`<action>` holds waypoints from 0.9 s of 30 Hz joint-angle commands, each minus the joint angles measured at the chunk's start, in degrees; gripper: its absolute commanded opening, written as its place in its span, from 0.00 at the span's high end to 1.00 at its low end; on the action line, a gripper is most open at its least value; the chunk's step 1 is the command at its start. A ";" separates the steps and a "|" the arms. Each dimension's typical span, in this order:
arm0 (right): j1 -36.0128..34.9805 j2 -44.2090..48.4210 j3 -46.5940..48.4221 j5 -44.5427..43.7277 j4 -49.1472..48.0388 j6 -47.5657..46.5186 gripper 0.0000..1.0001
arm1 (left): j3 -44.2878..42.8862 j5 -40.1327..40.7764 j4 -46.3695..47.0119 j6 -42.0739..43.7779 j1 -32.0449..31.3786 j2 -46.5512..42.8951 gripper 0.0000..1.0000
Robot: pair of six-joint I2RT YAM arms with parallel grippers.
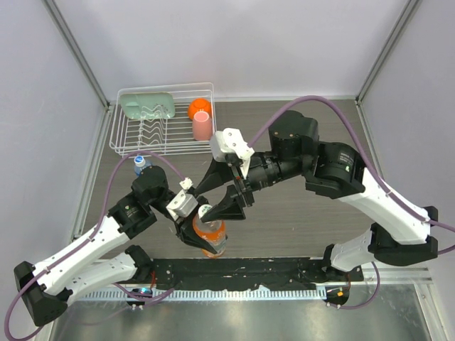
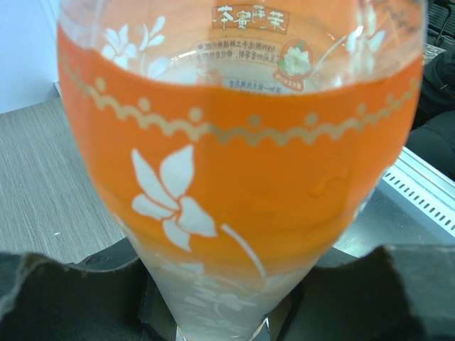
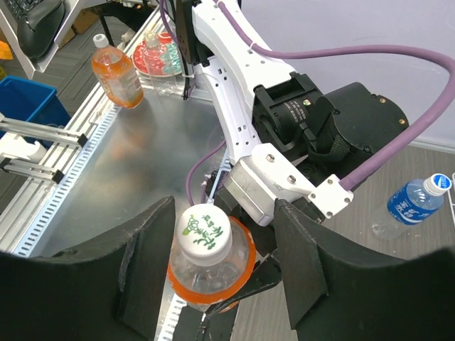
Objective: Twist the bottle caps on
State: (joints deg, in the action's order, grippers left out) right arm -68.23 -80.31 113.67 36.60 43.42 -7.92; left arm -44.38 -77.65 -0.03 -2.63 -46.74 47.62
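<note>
My left gripper (image 1: pixel 201 243) is shut on the orange-drink bottle (image 1: pixel 213 231) and holds it upright near the table's front edge; the bottle's body fills the left wrist view (image 2: pixel 242 177). A white cap with green print (image 3: pixel 205 236) sits on its neck, also seen from above (image 1: pixel 205 211). My right gripper (image 3: pixel 224 234) is open, with one finger on each side of the cap and not touching it; in the top view it (image 1: pixel 217 194) hovers just above the bottle. The blue-label bottle (image 1: pixel 140 165) stands just behind the left arm with a whitish cap (image 3: pixel 437 182) on it.
A white dish rack (image 1: pixel 163 121) at the back left holds a green item, an orange cup (image 1: pixel 200 107) and a pink cup (image 1: pixel 202 126). A black mat (image 1: pixel 284 270) runs along the front edge. Walls stand close on both sides.
</note>
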 commanded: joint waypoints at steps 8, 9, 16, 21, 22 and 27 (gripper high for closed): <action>0.72 0.07 -1.96 4.09 -5.54 1.94 0.55 | -2.20 -0.05 1.09 0.17 -0.02 -0.77 0.76; 0.81 0.33 -2.13 4.09 -5.62 2.03 0.56 | -2.11 0.30 1.26 0.17 -0.02 -0.77 0.76; 1.52 1.74 -4.51 4.18 -7.12 2.91 0.64 | -1.85 1.79 1.88 -0.09 0.07 -1.03 0.77; 1.87 2.62 -6.09 3.74 -7.82 3.35 0.66 | -1.94 2.94 2.76 -0.35 -0.02 -1.21 0.77; 2.04 2.97 -6.61 3.57 -8.00 3.53 0.66 | -1.85 3.20 2.93 -0.62 -0.02 -1.30 0.77; 2.13 3.32 -7.41 1.81 -8.61 4.23 0.73 | -1.76 5.04 3.81 -0.62 0.07 -1.47 0.77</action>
State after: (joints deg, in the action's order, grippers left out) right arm -66.54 -78.39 106.72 40.51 36.62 -5.13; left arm -44.49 -73.84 0.10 -2.98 -46.74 47.57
